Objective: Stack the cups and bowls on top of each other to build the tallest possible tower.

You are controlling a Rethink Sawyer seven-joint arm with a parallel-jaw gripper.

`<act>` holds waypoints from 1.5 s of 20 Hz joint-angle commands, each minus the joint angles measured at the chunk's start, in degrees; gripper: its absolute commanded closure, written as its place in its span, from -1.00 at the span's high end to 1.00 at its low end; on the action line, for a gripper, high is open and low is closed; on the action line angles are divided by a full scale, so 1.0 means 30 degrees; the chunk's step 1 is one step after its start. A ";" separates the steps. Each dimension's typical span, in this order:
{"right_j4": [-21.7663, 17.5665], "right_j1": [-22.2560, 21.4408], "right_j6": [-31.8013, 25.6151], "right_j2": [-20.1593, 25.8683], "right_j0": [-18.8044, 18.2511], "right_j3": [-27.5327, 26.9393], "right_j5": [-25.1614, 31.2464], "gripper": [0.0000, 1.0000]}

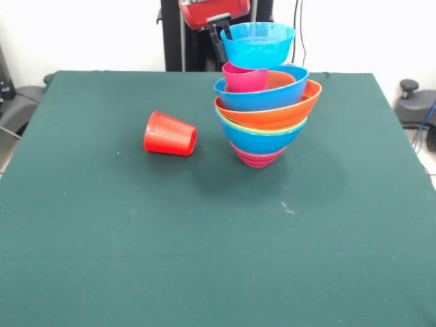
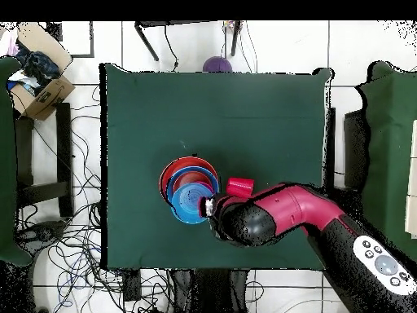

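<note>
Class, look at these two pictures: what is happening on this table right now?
A red and black robot arm's end effector holds a glossy light blue plastic bowl by its rim, above a leaning tower of nested coloured plastic bowls. A small pink plastic cup sits in the tower's top blue bowl. A red-orange tapered plastic cup lies on its side on the green tablecloth, beside the tower, not yet stacked.

The arm (image 2: 301, 213) is seen from overhead as a rounded casing of glossy crimson red, joined to black sections with a speckled look. A pale grey oval panel (image 2: 381, 262) set with small dark buttons is carried on the black segment. From the front, a red housing (image 1: 212, 11) over black parts is shown.
</note>
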 commanded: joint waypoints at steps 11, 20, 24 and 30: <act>-0.2241 -0.0323 -0.4195 0.0221 -0.0313 0.0984 0.0043 -1.00; -0.2224 -0.0451 -0.3554 0.0069 0.0098 0.0820 -0.0121 -1.00; -0.2244 -0.0388 -0.3521 0.0009 0.0225 0.0663 -0.0081 -1.00; -0.1883 -0.0244 -0.3599 0.0173 0.0329 0.0526 0.0171 -1.00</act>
